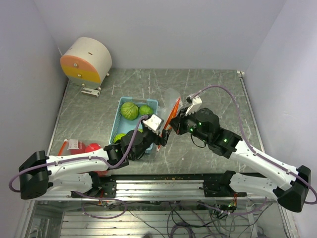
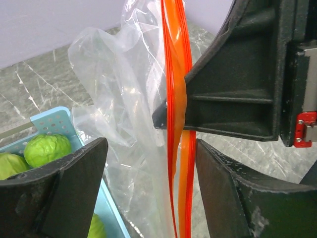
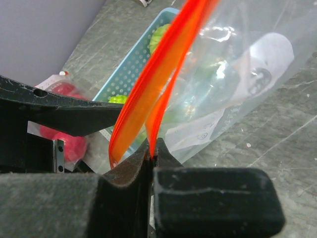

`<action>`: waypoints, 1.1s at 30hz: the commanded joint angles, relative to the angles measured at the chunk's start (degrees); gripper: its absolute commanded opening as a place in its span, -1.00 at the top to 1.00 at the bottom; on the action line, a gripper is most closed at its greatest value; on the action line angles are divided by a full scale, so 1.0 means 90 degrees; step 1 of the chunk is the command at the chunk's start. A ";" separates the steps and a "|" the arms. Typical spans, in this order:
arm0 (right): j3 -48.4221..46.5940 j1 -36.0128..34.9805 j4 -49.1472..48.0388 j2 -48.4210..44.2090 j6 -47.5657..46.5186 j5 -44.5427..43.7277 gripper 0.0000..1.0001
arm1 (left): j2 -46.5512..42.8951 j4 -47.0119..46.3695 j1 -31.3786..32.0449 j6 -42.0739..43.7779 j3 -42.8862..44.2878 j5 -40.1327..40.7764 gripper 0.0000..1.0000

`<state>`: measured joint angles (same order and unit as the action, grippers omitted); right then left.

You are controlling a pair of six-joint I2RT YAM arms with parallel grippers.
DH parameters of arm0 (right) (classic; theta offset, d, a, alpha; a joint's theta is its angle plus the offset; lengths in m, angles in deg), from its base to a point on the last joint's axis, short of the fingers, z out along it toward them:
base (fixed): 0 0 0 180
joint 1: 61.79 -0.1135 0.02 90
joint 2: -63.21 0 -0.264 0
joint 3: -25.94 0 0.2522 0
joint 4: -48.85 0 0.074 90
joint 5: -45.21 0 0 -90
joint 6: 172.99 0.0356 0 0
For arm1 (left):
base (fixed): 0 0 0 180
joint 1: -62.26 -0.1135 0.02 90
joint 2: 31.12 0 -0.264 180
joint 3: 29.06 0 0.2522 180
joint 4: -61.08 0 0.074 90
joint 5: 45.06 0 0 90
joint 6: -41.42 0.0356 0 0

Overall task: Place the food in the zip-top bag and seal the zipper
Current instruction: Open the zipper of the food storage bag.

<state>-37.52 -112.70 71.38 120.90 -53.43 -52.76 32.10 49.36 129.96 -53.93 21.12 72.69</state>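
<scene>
Your left end effector (image 2: 149,148) sits closest to its wrist lens, released: its two fingers (image 2: 69,183) stand wide apart, one on either side of the orange zipper (image 2: 173,74) of the zip-top bag (image 2: 119,99). The strip hangs upright in the gap, closer to the right-hand finger. I cannot tell whether it touches that finger.

Your right end effector (image 3: 150,151) is clenched on the zipper, jaws pressed flat together with the orange strip pinched between their tips. Beyond the pinch the two orange tracks spread apart, so the mouth is parted there. The clear film of the bag billows out on the far side of the grip.

Taking the top view as a clock face centred on the bag, with 12 at the far wall:
- The right end effector reaches in from 4 o'clock and the left from 7 o'clock, and the bag is held up off the tabletop (image 1: 218,89) between them.
- At 9 o'clock, just beside the bag, lies the light blue tray (image 1: 120,106). It holds a ribbed cabbage-like head (image 1: 129,110) with a lime-like ball (image 1: 145,110) touching it at the far end, and another green piece (image 1: 119,137) at the near end, partly hidden by the left arm.
- At 8 o'clock, well apart from the bag, red pieces (image 1: 92,148) lie beside the left arm, next to some clear wrapping. Whether they are inside it I cannot tell.
- At 10 o'clock, in the far corner, a cream-and-orange drum (image 1: 86,60) stands by the wall.
</scene>
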 commanded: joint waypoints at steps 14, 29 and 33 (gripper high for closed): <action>-0.0285 -0.0090 0.0581 -0.0458 -0.0320 0.0107 1.00 | -0.0148 -0.0362 -0.0124 0.0242 -0.0031 0.0111 0.20; -0.0238 -0.0110 0.0635 -0.0474 -0.0508 0.0626 1.00 | -0.0143 -0.0657 -0.0247 0.0092 -0.0147 -0.0109 -0.16; -0.0222 -0.0125 0.0663 -0.0549 -0.0539 0.0687 1.00 | 0.0118 -0.0837 -0.0274 0.0039 -0.0131 -0.0229 -0.06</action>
<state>-38.87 -113.29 77.55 117.56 -57.13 -48.56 31.22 45.39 127.95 -52.70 19.13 71.27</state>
